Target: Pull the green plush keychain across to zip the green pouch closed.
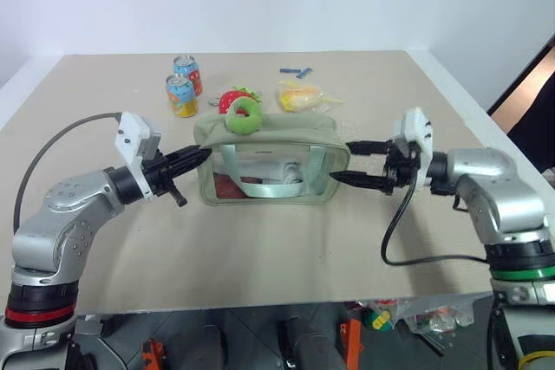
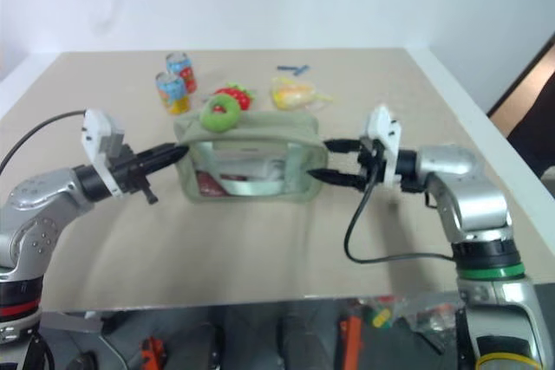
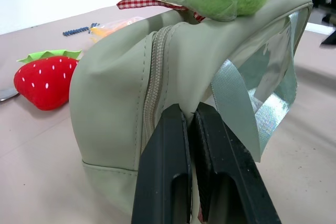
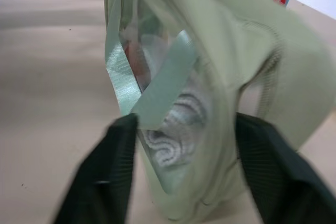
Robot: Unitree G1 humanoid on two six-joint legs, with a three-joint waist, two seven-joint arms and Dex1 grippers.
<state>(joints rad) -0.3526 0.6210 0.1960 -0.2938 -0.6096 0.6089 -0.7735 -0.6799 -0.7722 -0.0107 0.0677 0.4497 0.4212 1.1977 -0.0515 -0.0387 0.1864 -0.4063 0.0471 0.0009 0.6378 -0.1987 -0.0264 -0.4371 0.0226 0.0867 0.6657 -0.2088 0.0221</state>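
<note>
Currently the pale sage-green fabric pouch (image 1: 270, 166), mid-counter (image 1: 277, 240), is pinched at one end by the closed left hand (image 1: 201, 155) and straddled by the spread right hand (image 1: 349, 163); atop it, the lime-green plush ring keychain (image 1: 244, 115) is judged next to be grasped.

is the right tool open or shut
Open: the right tool has its two fingers spread apart, straddling the end of the green pouch.
</note>
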